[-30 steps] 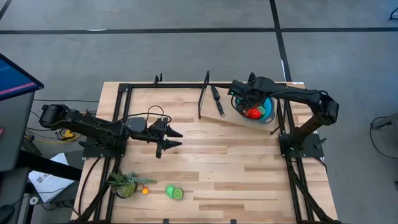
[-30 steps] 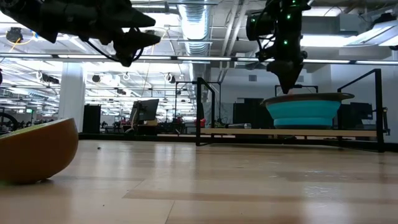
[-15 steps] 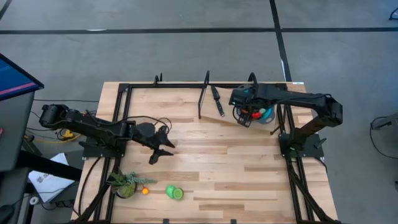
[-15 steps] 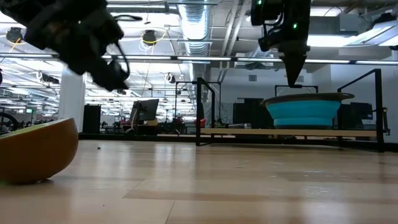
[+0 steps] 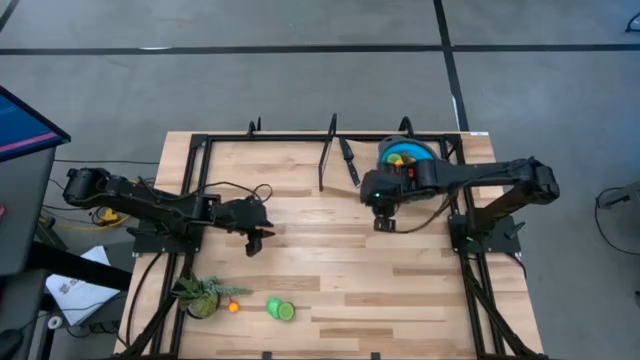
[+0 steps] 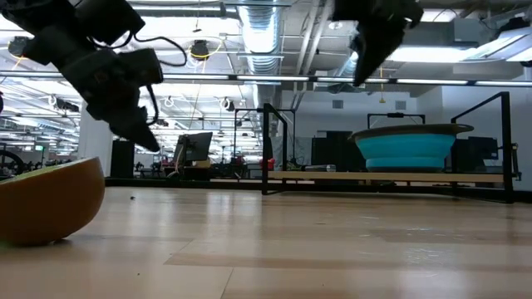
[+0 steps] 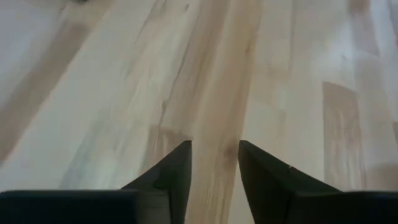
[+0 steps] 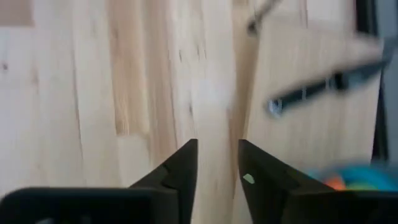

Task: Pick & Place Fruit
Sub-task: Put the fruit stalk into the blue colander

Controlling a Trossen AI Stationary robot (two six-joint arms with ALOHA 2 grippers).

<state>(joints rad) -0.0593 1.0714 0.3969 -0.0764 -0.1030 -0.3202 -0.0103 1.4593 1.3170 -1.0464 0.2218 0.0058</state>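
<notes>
High view is showing the left gripper hanging parted and empty over bare wood; loose fruit is lying well away from its fingertips, nearer it than the right gripper, likewise empty.

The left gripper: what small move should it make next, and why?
Probably a move down the table toward the green fruit and the small orange fruit. The left gripper holds nothing, its fingers slightly apart over bare wood, and these fruits lie outside the blue bowl.
</notes>
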